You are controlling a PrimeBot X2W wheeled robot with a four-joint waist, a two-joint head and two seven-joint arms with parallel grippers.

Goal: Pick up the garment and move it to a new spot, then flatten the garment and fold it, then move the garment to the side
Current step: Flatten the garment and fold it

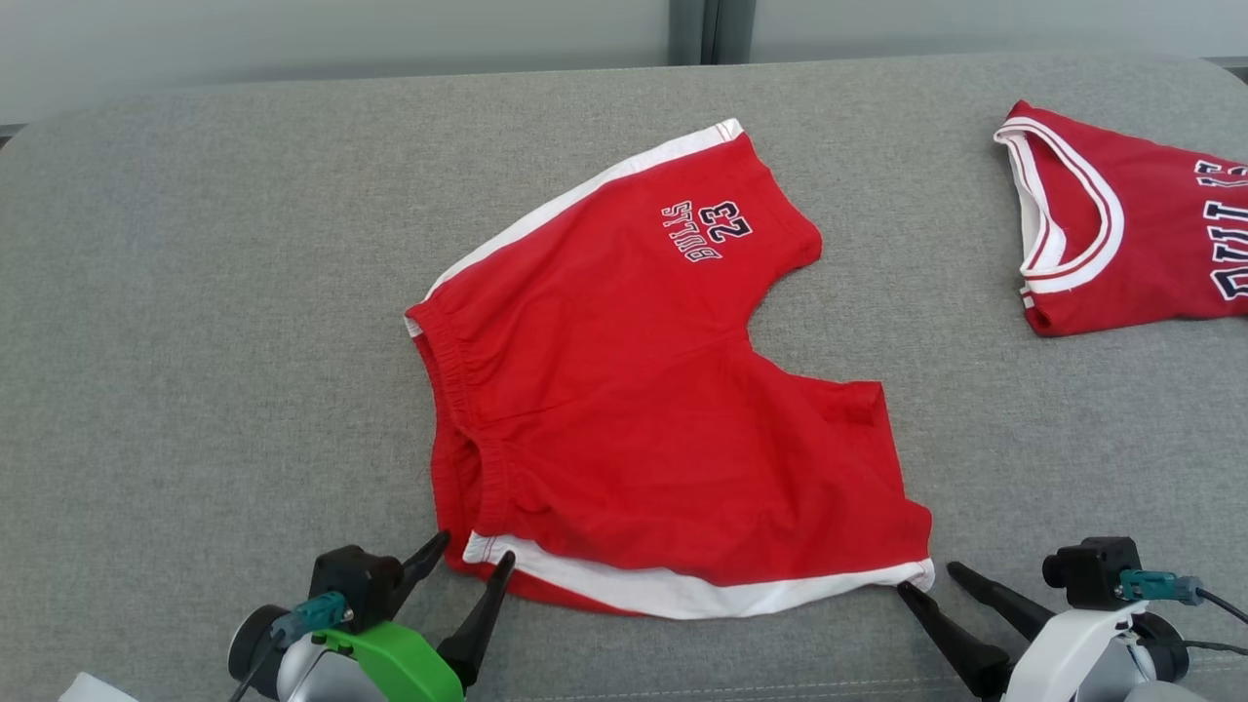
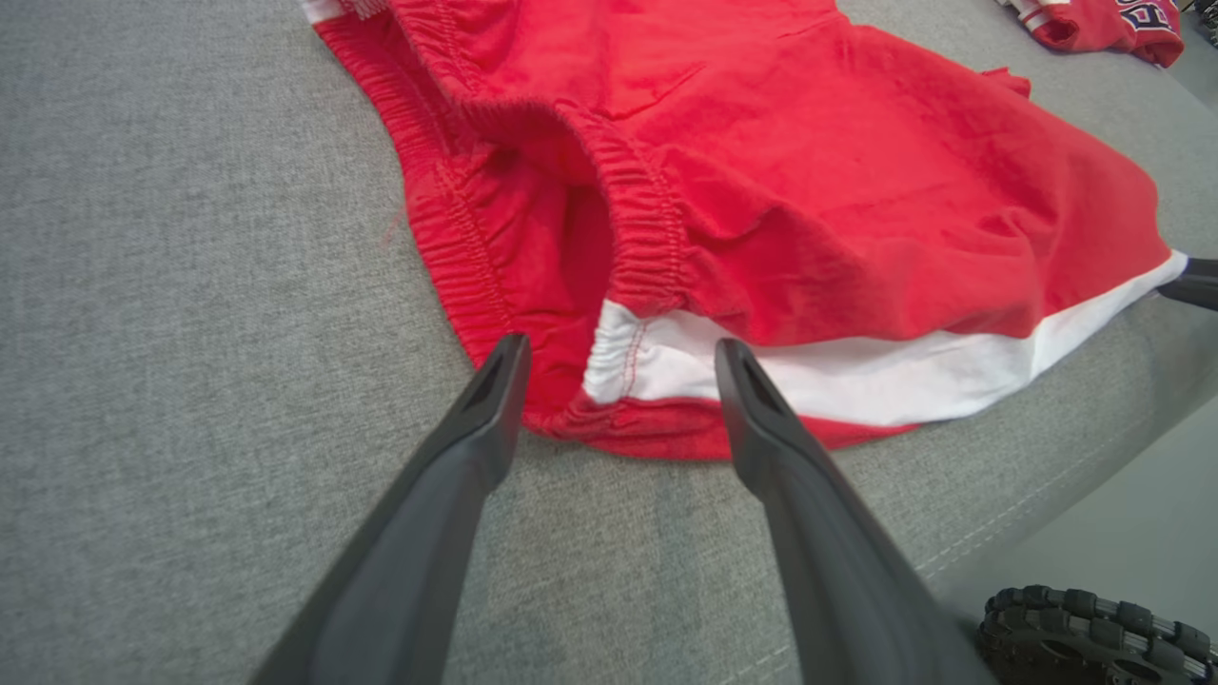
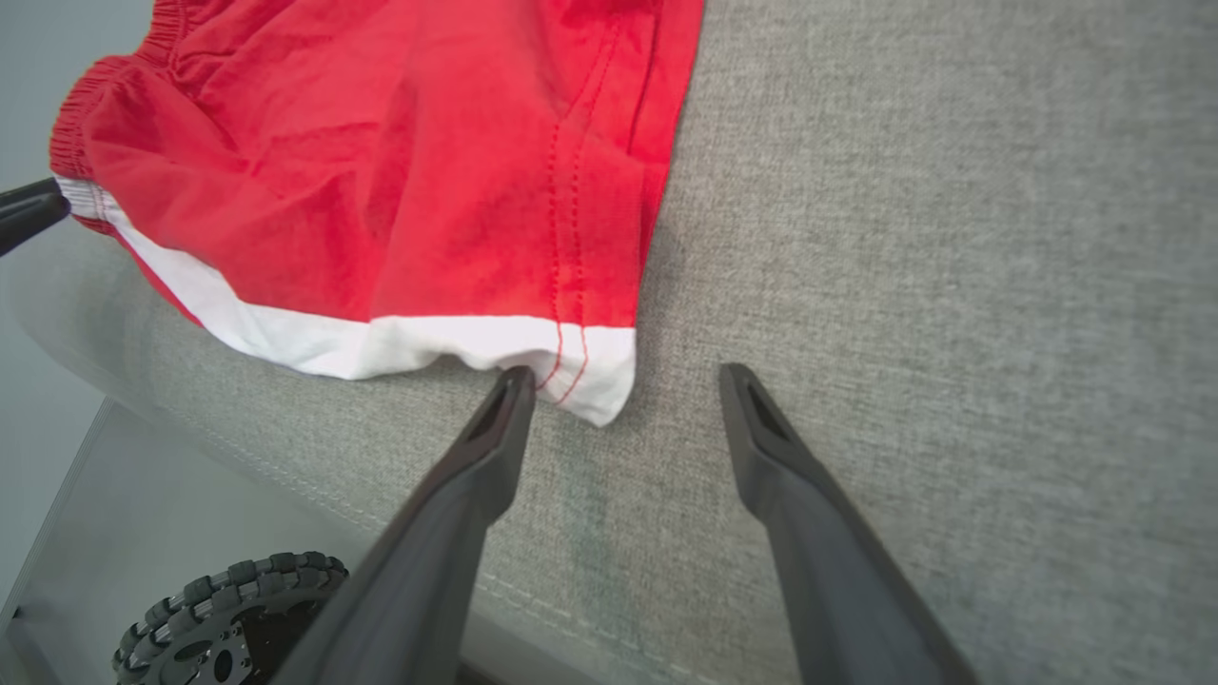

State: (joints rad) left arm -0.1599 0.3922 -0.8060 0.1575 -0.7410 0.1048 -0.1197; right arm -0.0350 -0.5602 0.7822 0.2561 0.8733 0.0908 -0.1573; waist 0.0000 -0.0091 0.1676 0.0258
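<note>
— What's the biggest thing here?
— A grey fabric-covered surface (image 1: 195, 292), running across the head view from edge to edge, with both pieces of clothing lying on it
— And the garment?
— The red shorts (image 1: 624, 390) lie spread out in the middle of the frame, waistband to the left, legs to the right, "BULLS 23" printed on the upper leg. A white stripe runs along their lower edge
— Anything beside them?
— A red jersey (image 1: 1121, 224) at the upper right, well apart from the shorts and cut off by the frame edge
— The grippers?
— The left gripper (image 1: 476, 546), lower left, has its fingers spread and empty, tips at the waistband's lower corner where the white stripe begins. The right gripper (image 1: 927, 577), lower right, is spread too and holds nothing: one tip sits right at the white hem corner, the other over bare grey fabric
— Smallest?
— A black treaded wheel (image 3: 228, 609), lower left of the right wrist view, below the surface's edge
</note>
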